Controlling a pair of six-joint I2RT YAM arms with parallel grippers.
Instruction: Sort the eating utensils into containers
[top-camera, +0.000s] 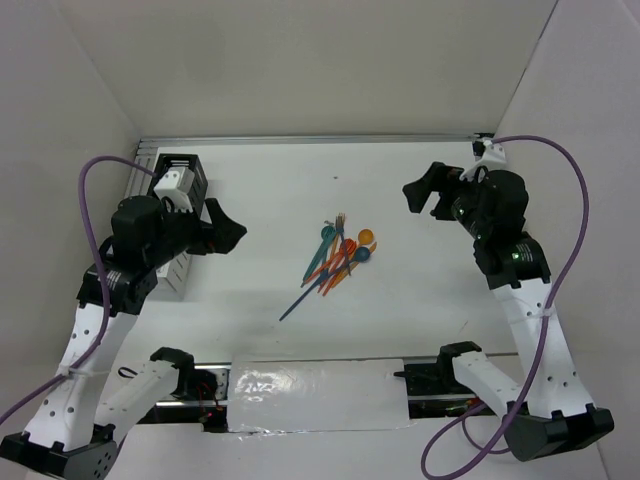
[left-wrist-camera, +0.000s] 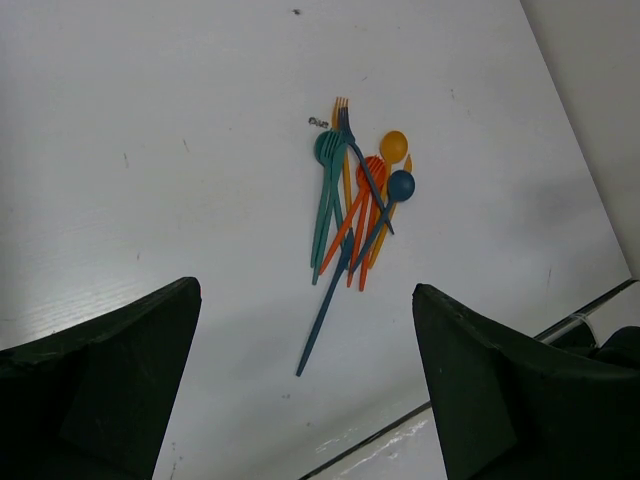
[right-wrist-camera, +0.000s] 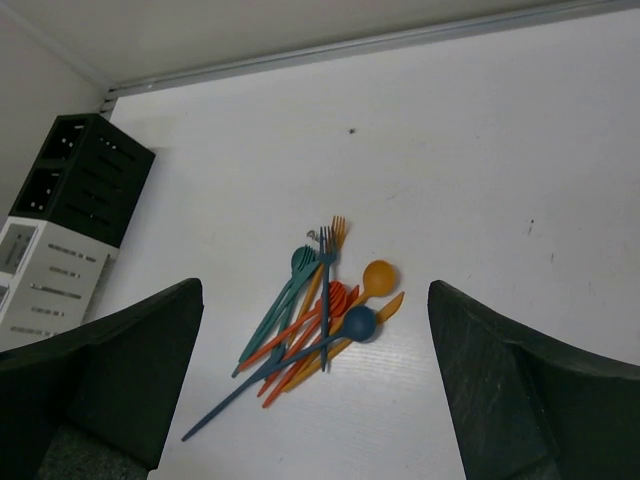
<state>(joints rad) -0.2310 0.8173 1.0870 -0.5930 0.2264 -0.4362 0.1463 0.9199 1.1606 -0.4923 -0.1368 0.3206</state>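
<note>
- The eating utensils (top-camera: 338, 258) (left-wrist-camera: 355, 205) (right-wrist-camera: 315, 310) lie in one loose, overlapping pile near the middle of the white worktop (top-camera: 420, 290), none of them in a bin
- In the pile the teal pieces (top-camera: 322, 250) (left-wrist-camera: 325, 200) (right-wrist-camera: 275, 315) sit on the left side, with orange pieces crossing under and over them
- An orange spoon (top-camera: 366, 238) (left-wrist-camera: 393, 147) (right-wrist-camera: 378, 275) and a dark blue spoon (top-camera: 362, 252) (left-wrist-camera: 400, 185) (right-wrist-camera: 360, 322) have their bowls at the right side, just beside each other
- A dark blue knife (top-camera: 300, 302) (left-wrist-camera: 322, 320) (right-wrist-camera: 225, 410) sticks out of the pile toward the near left
- The containers (top-camera: 182, 200) (right-wrist-camera: 70, 220) stand in a row along the left edge of the worktop; the black one (top-camera: 190, 165) (right-wrist-camera: 90, 175) is farthest, a white one (right-wrist-camera: 50, 280) touches its near side, and the left arm hides part of the row
- The left end effector (top-camera: 228, 228) (left-wrist-camera: 305, 290) hangs above the worktop left of the pile, fingers spread wide, holding nothing
- The right end effector (top-camera: 425, 190) (right-wrist-camera: 315, 287) hangs to the far right of the pile, fingers also spread wide and empty
- Both are well apart from the utensils
</note>
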